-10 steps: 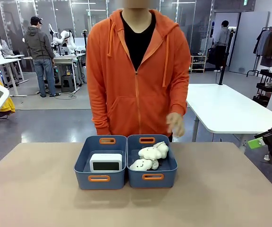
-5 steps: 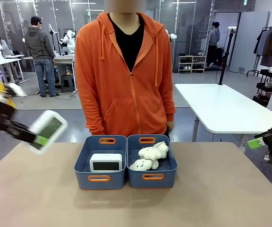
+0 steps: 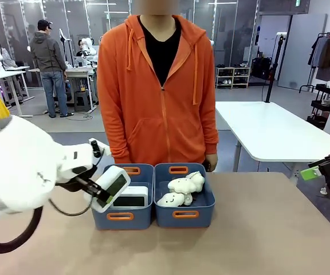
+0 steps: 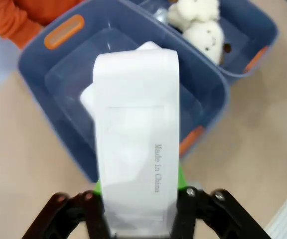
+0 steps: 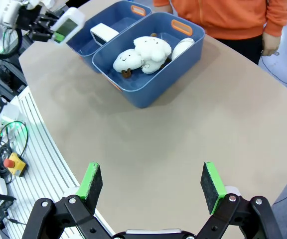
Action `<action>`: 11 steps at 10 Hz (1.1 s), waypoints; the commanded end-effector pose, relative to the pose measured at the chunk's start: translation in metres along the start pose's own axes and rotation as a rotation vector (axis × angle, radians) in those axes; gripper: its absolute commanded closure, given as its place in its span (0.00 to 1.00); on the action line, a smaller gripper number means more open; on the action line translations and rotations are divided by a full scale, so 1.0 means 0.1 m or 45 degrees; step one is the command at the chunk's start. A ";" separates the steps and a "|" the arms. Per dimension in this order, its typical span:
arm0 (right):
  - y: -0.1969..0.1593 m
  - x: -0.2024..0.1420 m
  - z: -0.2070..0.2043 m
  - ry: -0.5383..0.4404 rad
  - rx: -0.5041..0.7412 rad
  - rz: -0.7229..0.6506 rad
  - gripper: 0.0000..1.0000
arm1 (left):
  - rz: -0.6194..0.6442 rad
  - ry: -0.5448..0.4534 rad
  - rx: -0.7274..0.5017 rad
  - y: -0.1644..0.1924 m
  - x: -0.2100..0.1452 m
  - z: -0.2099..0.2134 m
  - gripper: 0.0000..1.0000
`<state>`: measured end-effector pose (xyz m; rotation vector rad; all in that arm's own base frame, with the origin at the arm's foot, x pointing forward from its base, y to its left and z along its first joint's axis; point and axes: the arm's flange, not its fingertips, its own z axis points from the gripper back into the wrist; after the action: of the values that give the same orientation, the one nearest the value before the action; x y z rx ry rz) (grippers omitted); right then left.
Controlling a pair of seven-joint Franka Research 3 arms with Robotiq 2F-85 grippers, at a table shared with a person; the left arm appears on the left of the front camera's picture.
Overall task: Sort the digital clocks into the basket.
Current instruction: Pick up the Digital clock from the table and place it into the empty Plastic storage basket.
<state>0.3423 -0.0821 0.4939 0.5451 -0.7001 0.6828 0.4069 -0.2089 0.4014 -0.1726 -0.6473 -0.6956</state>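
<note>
While my left end effector (image 3: 99, 192) clamped a clock (image 3: 109, 187) above the left basket (image 3: 121, 216), at 9 o'clock of the toys (image 3: 180, 191), my right end effector (image 5: 151, 183) gaped.

Left claw (image 3: 100, 193): clamped on a tilted clock (image 3: 109, 187), above the left basket (image 3: 121, 216)
Second clock (image 3: 129, 196): inside that basket
Plush toys (image 3: 181, 190): right bin (image 3: 184, 215)

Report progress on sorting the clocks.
Done: one clock lies in the left basket, next to the basket of plush toys. In hand: the left gripper holds the second clock over that basket's near-left corner. Left: lower and release it. The right gripper is open and idle.
</note>
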 end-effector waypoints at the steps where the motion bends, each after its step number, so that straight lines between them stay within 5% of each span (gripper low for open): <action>1: 0.01 -0.01 0.01 0.010 0.008 -0.001 0.00 | 0.044 0.012 0.119 0.01 0.30 -0.32 1.00; 2: 0.01 -0.01 0.01 0.010 0.008 -0.001 0.00 | 0.065 -0.028 0.130 0.01 0.40 -0.41 1.00; 3: 0.01 -0.01 0.01 0.010 0.008 -0.001 0.00 | 0.073 -0.040 0.125 0.02 0.46 -0.42 0.43; 4: 0.01 -0.01 0.01 0.010 0.008 -0.001 0.00 | 0.062 -0.034 0.130 0.03 0.48 -0.41 0.00; 8: 0.01 -0.01 0.01 0.010 0.008 -0.001 0.00 | 0.167 -0.044 0.090 0.15 0.52 -0.11 0.01; 9: 0.01 -0.01 0.01 0.010 0.008 -0.001 0.00 | 0.044 0.043 -0.043 0.19 0.45 0.04 0.01; 11: 0.01 -0.01 0.01 0.010 0.008 -0.001 0.00 | 0.112 -0.073 0.103 0.20 0.39 -0.24 0.01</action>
<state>0.3424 -0.0817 0.4939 0.5458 -0.6998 0.6840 0.4487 -0.2260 0.4178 -0.1618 -0.6886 -0.5950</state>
